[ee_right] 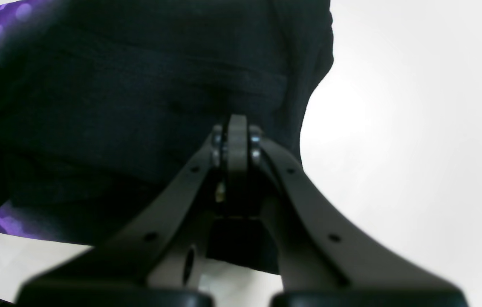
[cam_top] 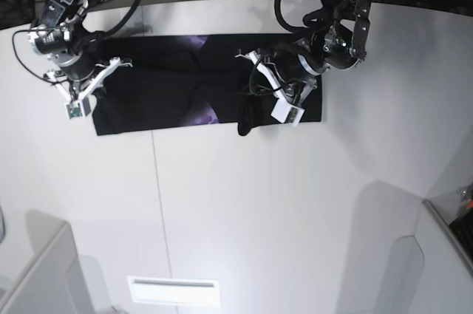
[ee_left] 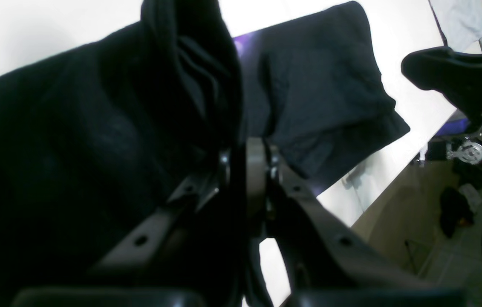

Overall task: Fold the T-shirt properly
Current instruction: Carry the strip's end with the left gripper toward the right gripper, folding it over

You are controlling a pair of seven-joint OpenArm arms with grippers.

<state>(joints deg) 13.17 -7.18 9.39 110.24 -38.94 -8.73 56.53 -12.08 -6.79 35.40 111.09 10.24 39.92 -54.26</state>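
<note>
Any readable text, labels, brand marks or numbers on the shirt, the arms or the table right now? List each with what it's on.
None can be read.
Black cloth T-shirt: only a purple print patch, no letters visible.
Small white tags by the left gripper and right gripper: too small to read.
White table: no markings.

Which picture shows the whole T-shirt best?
The base view: the T-shirt lies there as one long black band on the white table, both ends visible. The left wrist view shows only bunched cloth at the left end effector and one far part. The right wrist view shows just a dark close-up with purple patches.
</note>
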